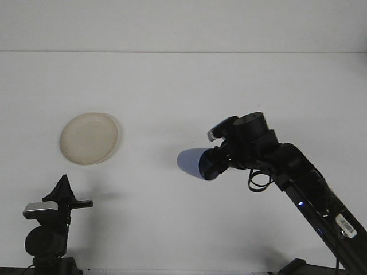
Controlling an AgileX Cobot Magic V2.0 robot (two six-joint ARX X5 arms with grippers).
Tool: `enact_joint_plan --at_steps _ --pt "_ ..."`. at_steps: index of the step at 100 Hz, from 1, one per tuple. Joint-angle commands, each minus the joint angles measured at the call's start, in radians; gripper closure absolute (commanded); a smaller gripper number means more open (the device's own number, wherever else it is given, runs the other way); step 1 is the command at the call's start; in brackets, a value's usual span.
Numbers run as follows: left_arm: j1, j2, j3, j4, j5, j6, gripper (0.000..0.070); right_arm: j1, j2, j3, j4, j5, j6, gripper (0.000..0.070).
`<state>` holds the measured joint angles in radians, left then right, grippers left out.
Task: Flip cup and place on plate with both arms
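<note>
A blue cup [193, 163] lies on its side in the air over the middle of the table, its closed end pointing left. My right gripper [211, 164] is shut on its rim end. A cream plate [89, 138] rests flat on the table at the left, well apart from the cup. My left gripper [64, 193] sits low at the bottom left, below the plate; its dark fingers point roughly level and how they stand is not visible.
The white table [183, 86] stretches to a far edge near the top of the view. The right arm [309, 189] slants from the bottom right corner toward the centre. A grey camera block [40, 209] sits on the left wrist.
</note>
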<state>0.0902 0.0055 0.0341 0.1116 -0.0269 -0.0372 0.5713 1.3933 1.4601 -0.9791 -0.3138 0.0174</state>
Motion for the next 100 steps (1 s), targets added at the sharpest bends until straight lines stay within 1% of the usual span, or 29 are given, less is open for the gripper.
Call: enact_joint_plan --at_steps 1,17,25,32,49,60,78,82,89,91,94,100 --pt "0.001 -0.001 -0.02 0.011 -0.003 -0.002 0.0688 0.057 0.076 0.076 -0.099 0.033 -0.058 0.07" --pt "0.001 -0.001 -0.02 0.011 -0.003 -0.002 0.0688 0.179 0.245 0.203 -0.282 0.142 -0.097 0.07" --pt "0.001 -0.001 -0.02 0.011 -0.003 -0.002 0.0688 0.226 0.317 0.24 -0.317 0.198 -0.099 0.07" --pt "0.001 -0.001 -0.02 0.011 -0.003 -0.002 0.0688 0.257 0.367 0.255 -0.325 0.229 -0.101 0.07" --pt "0.001 -0.001 -0.02 0.011 -0.003 -0.002 0.0688 0.293 0.46 0.256 -0.323 0.249 -0.103 0.07" --pt "0.001 -0.001 -0.02 0.011 -0.003 -0.002 0.0688 0.294 0.496 0.256 -0.32 0.28 -0.104 0.07" --pt "0.001 -0.001 -0.02 0.011 -0.003 -0.002 0.0688 0.294 0.525 0.256 -0.315 0.286 -0.104 0.07" --pt "0.001 -0.001 -0.02 0.011 -0.003 -0.002 0.0688 0.294 0.525 0.256 -0.315 0.286 -0.105 0.0665" --pt "0.001 -0.001 -0.02 0.011 -0.003 -0.002 0.0688 0.294 0.525 0.256 -0.313 0.284 -0.112 0.0509" --pt "0.001 -0.001 -0.02 0.011 -0.003 -0.002 0.0688 0.294 0.525 0.256 -0.312 0.284 -0.113 0.0474" --pt "0.001 -0.001 -0.02 0.012 -0.003 -0.002 0.0688 0.296 0.525 0.256 -0.312 0.284 -0.113 0.045" --pt "0.001 -0.001 -0.02 0.012 -0.003 -0.009 0.0688 0.298 0.525 0.256 -0.311 0.282 -0.12 0.0448"
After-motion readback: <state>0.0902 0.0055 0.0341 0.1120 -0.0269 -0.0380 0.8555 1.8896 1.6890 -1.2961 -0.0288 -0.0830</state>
